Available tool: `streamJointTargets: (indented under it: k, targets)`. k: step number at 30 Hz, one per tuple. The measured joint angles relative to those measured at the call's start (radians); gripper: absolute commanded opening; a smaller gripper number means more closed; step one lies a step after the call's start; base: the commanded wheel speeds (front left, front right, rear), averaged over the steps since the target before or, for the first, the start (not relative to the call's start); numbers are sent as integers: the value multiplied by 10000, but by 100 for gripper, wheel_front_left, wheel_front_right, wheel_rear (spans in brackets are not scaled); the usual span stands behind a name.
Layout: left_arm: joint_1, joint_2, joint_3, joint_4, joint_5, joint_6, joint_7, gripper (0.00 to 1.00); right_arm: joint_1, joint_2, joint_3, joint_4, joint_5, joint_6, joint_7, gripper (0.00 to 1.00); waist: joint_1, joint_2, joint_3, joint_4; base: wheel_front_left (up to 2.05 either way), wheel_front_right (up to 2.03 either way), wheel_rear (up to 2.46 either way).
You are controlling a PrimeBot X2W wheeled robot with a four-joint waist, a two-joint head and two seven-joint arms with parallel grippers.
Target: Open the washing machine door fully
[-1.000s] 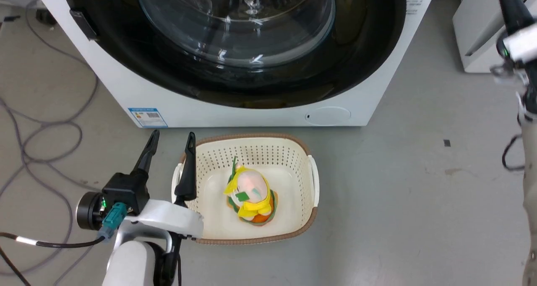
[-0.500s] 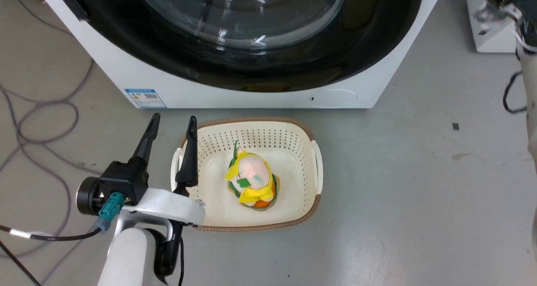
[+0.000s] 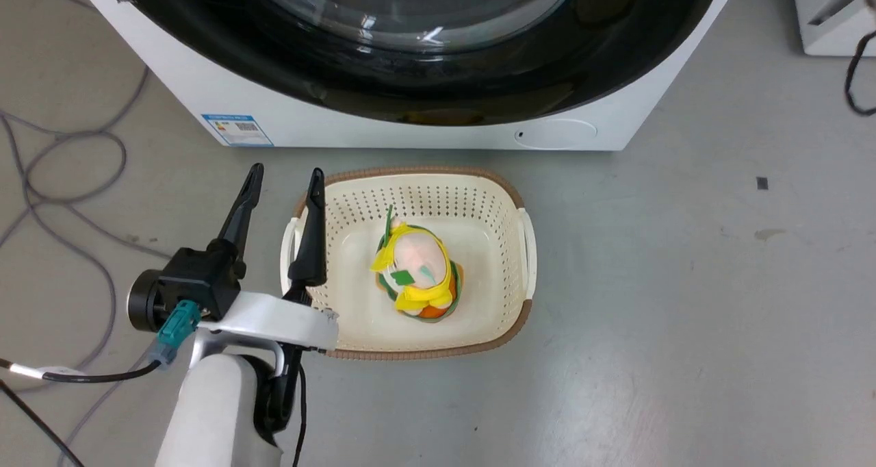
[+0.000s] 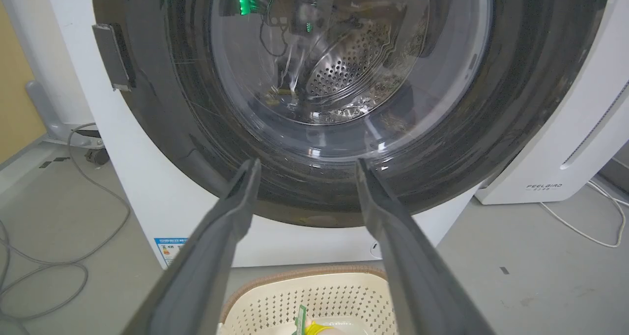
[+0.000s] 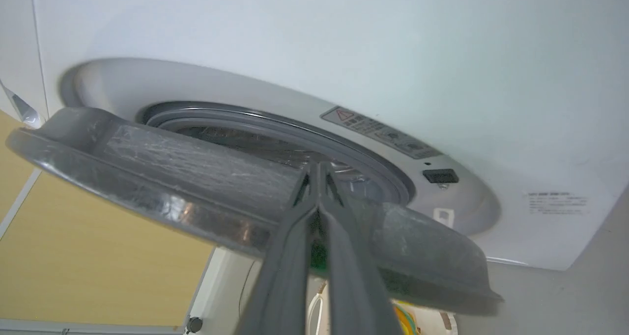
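The door (image 5: 196, 178) was found partly open. In the right wrist view it stood off the front of the machine (image 5: 295, 40), running from the left edge to the lower right, with the gasket (image 5: 275, 124) exposed behind it at centre. The right gripper (image 5: 318, 170) was seen pressed together with nothing pinched, its tips at mid-frame against or just beside the door's inner face; contact could not be settled. The left gripper (image 3: 286, 172) was held spread at the lower left of the head view, beside the basket (image 3: 410, 178) and well apart from the door. The unlatching was judged done. Most of the swing was judged left, as the door lay close to the front.
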Motion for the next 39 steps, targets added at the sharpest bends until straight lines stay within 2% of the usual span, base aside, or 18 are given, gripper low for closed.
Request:
streamJointTargets:
  k: [10,19,30,37,39]
  targets:
    - [-240,-19,-184,184,-182,-77,-219,100,-1199,-88,506,1223,633,0,1628,0,1,0,262,91,0,0,0]
    - [-352,-27,-249,385,-311,-123,-307,100,-1245,-144,596,1421,1383,-2,3317,0,0,0,-21,105,0,0,0]
    - [101,-29,-274,677,-236,-150,-309,100,780,-54,456,424,1983,0,4495,0,0,0,-902,40,0,0,0]
    - [574,-29,-477,940,-173,-159,-309,100,2477,203,242,-617,2506,0,5007,0,0,0,-1573,43,0,0,0]
    - [827,-38,-602,1122,-153,-161,-309,100,3431,422,150,-1250,2742,0,5177,0,-1,0,-1978,52,0,0,0]
